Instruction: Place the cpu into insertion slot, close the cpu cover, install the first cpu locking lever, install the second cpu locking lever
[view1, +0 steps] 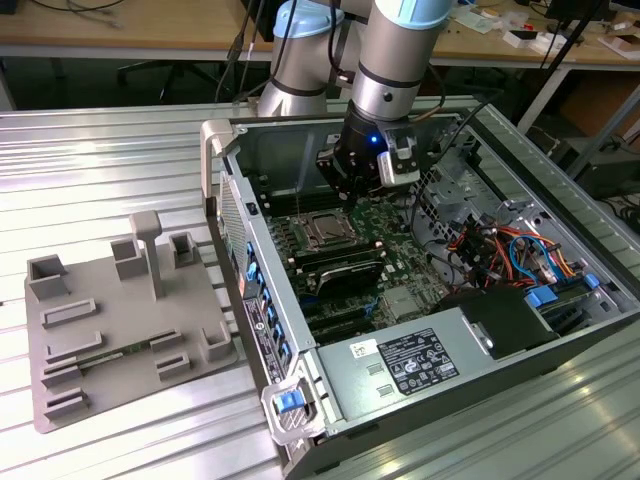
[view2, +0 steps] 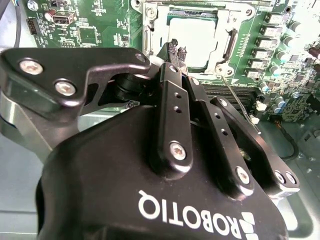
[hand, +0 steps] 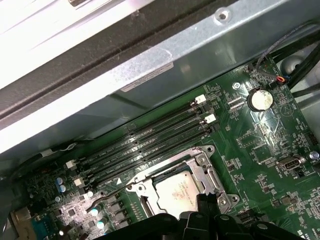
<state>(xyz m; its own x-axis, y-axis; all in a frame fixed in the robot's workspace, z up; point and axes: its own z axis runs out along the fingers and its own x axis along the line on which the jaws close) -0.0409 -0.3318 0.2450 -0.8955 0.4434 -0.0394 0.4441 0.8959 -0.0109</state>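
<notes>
case (view1: 290, 150): open, holding motherboard (view1: 400, 240).
insertion slot (view2: 230, 44): cpu (view2: 192, 40) seated inside; cpu cover (view2: 152, 22) apparently down over it.
gripper (view2: 176, 49): fingertips pressed together, empty; at insertion slot's 1 o'clock, exterior view.

One gripper (view2: 177, 50) with two fingers (view2: 172, 100). Just below its tips sits one cpu (view2: 192, 40) under one cpu cover (hand: 204, 166). Beyond the tips run four long memory slots (hand: 145, 144), with one coin battery (hand: 260, 99) nearby. Farther off lies one power supply box (view1: 400, 365).
</notes>
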